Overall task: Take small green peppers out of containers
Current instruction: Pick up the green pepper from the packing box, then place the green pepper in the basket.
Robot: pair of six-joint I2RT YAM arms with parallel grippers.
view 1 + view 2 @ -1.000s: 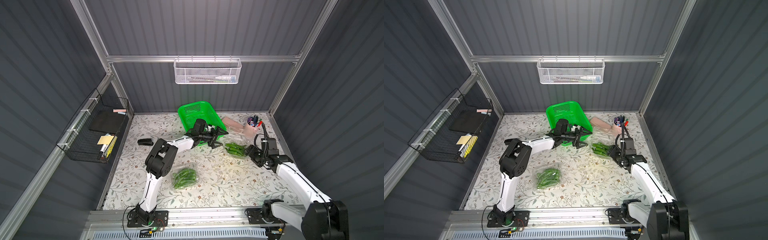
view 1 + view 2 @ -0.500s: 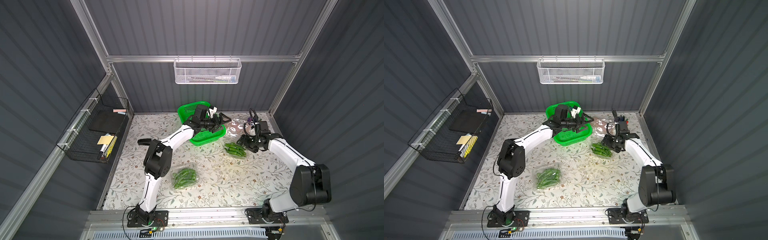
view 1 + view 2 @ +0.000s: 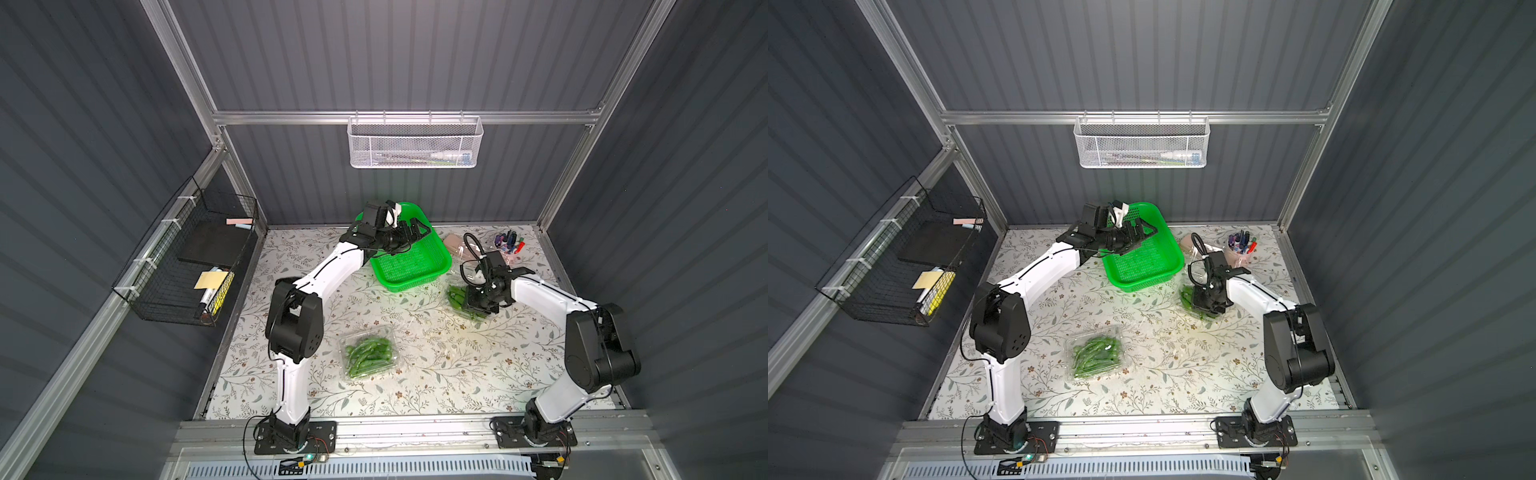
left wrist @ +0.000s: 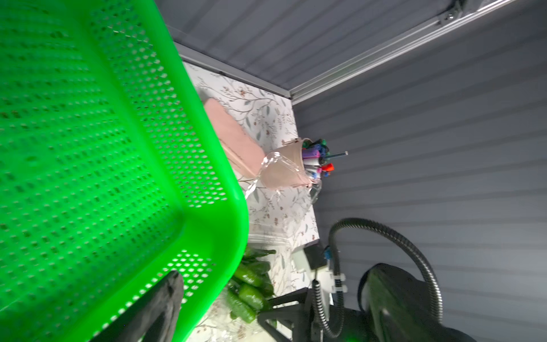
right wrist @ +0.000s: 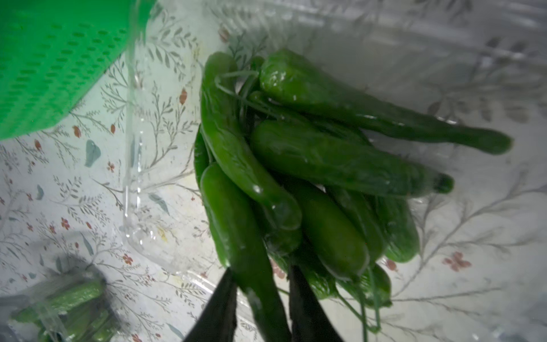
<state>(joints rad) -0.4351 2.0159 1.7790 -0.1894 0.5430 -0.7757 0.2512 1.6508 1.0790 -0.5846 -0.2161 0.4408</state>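
Peppers (image 5: 296, 154): slender, glossy, dark-green small green peppers with thin stems lay heaped in an open pack just beside the basket. A second batch sat in another pack nearer the arm bases.
Handling: they looked light, firm-skinned and slick, with a wet-looking sheen. The tangled stems could drag neighbours along, and too hard a squeeze might bruise or split one.
Hold: across the narrow mid-body seemed safest, since the tapered tip or the thin stem would likely slip out.
Single pepper (image 5: 236, 225): it ran from the heap down between the fingers in the right wrist view and was not yet lifted clear.
Right hand (image 5: 260, 271): narrow, with one dark finger close on each side of the single pepper, apparently pinching it.
Open pack (image 5: 131, 189): a clear, thin plastic clamshell pack with its lid thrown back. It looked flimsy and liable to skid or rise with a pull.
Second pack (image 3: 343, 349): the same clear clamshell, well apart from the first, with its lid seemingly down over the peppers.
Basket (image 3: 409, 284): a bright green perforated plastic basket, lying flat, with no peppers visible inside.
Left hand (image 3: 413, 239): spread wide, holding nothing, over the basket's far side.
Surface (image 3: 415, 374): a floral-patterned surface, bare between the two packs.
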